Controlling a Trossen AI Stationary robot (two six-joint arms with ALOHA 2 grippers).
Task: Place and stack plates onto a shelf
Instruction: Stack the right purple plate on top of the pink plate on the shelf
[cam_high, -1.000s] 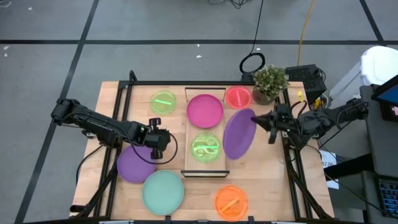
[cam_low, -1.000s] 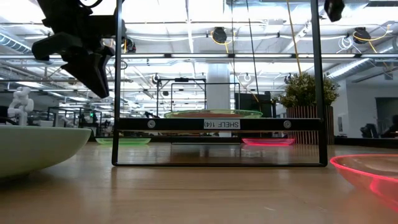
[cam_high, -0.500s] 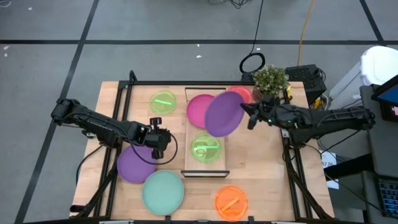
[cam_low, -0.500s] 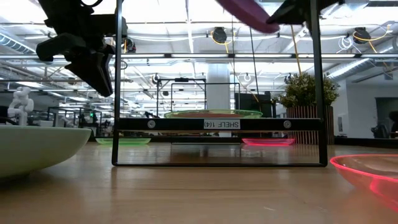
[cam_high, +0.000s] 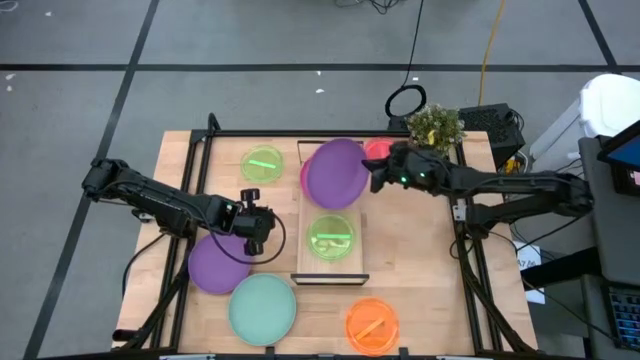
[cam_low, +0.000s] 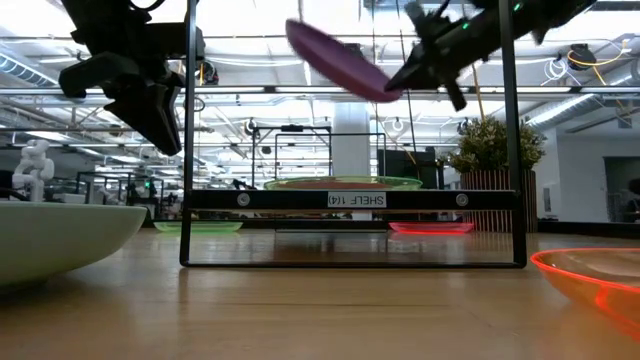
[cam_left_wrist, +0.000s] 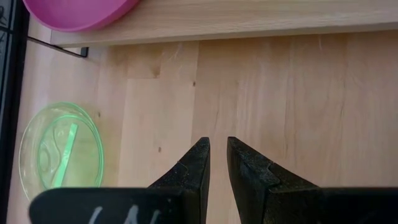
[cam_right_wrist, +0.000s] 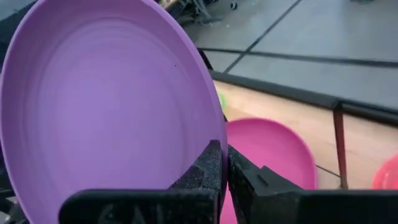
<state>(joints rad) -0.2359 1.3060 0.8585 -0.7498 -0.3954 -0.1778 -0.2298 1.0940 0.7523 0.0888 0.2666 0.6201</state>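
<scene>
My right gripper (cam_high: 372, 172) is shut on a large purple plate (cam_high: 335, 172), carried in the air over the far end of the shelf (cam_high: 347, 268). A magenta plate (cam_right_wrist: 267, 149) lies on the shelf under it, and a small lime-green plate (cam_high: 330, 238) sits mid-shelf. My left gripper (cam_high: 250, 222) hangs part open over the table left of the shelf, touching nothing, above a second purple plate (cam_high: 212, 265). A mint plate (cam_high: 262, 307), an orange plate (cam_high: 372, 325), a lime-green plate (cam_high: 262, 163) and a red-pink plate (cam_high: 384, 150) rest flat on the table. My right gripper pinches the purple plate by its rim (cam_right_wrist: 208, 134) on the side toward the table's right, between the two fingers. The fingers come about level from the right. The plate (cam_low: 340, 62) is lifted clear and tilted, its free edge higher than the held edge.
Black metal frames (cam_low: 355, 200) close the shelf's ends. A potted plant (cam_high: 434, 130) stands at the far right corner, close to my right arm. Bare wood lies right of the shelf and between the shelf and the mint plate.
My right gripper has carried the purple plate from the right of the shelf toward the table's left and far edge, and it is now over the magenta plate. The plate has come lower and turned flatter. My left arm has kept still.
</scene>
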